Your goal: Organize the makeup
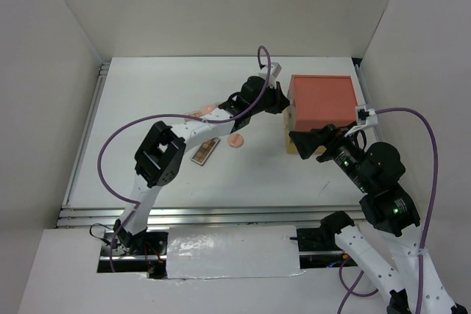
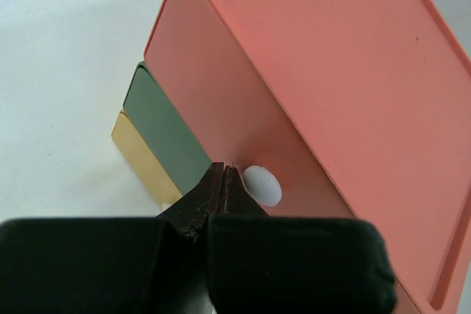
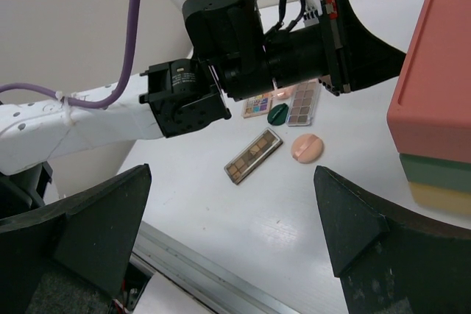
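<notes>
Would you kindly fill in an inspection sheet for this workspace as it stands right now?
Surface: white table, mostly bare.
Job's things: long palette, peach compact, dark green compact and two smaller palettes lie loose in one cluster, left of the box.
Also part of the job: drawer box with red, green and yellow drawers.
Grippers: left claw shut, tips beside the white knob on the red drawer; right claw open, holding nothing.
Cables: purple cables loop freely off both arms.
Surroundings: white walls on three sides.
</notes>
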`<state>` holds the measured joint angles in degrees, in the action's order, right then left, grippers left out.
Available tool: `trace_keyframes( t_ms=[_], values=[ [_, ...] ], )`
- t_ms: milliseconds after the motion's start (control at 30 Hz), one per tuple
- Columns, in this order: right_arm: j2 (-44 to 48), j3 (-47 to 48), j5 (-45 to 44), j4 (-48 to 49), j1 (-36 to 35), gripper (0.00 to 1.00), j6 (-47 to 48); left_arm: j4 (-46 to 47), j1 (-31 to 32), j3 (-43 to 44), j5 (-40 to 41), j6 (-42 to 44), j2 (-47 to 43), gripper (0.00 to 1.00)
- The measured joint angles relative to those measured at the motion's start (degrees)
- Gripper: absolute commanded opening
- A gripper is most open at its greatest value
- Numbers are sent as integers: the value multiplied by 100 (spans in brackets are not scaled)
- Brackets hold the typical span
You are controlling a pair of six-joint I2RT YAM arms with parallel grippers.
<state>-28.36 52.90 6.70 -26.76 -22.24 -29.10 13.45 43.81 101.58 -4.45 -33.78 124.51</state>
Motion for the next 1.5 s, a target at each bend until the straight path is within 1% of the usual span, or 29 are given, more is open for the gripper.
trace_keyframes(
  t_ms=[33, 67, 100, 133, 167, 233, 333, 433, 533, 667, 733, 933, 1267, 1367, 1500],
  values=[
    [0, 0, 0, 0, 0, 100, 0, -22, 0, -2, 61, -68, 0, 8],
    [-2, 0, 0, 0, 0, 100, 0, -39, -11, -13, 136, -122, 0, 15],
    [-2, 0, -2, 0, 0, 100, 0, 9, -20, -74, 208, -238, -4, 26],
    [-2, 0, -2, 0, 0, 100, 0, 127, -44, -225, 254, -326, -31, 41],
    [-2, 0, -2, 0, 0, 100, 0, 275, -85, -442, 258, -444, -70, 48],
    [-2, 0, 0, 0, 0, 100, 0, 483, -221, -848, 160, -713, -98, 56],
    [-4, 0, 0, 4, 0, 100, 0, 511, -459, -1126, -52, -1008, -31, 63],
    [-4, -2, 0, 13, 0, 100, 0, 817, -678, -1126, -374, -1261, 76, 65],
    [-4, -11, -2, 13, 0, 100, 0, 1390, -776, -1102, -846, -1613, 225, 65],
    [-4, -11, -2, 13, 0, 100, 0, 2020, -798, -938, -1467, -2122, 640, 66],
    [-4, -11, -2, 13, 0, 100, 0, 2234, -807, -855, -1751, -2404, 881, 69],
    [-2, -50, -2, 15, 0, 100, 0, 2900, -844, -739, -2387, -3158, 1408, 72],
    [-2, -96, -2, 17, 0, 100, 0, 3864, -892, -713, -2841, -3978, 1598, 72],
    [-2, -96, -4, 17, -2, 100, 0, 3960, -892, -595, -2892, -4111, 1687, 71],
    [-2, -96, -4, 17, -2, 100, 0, 3971, -892, -560, -2894, -4153, 1696, 67]
  ],
)
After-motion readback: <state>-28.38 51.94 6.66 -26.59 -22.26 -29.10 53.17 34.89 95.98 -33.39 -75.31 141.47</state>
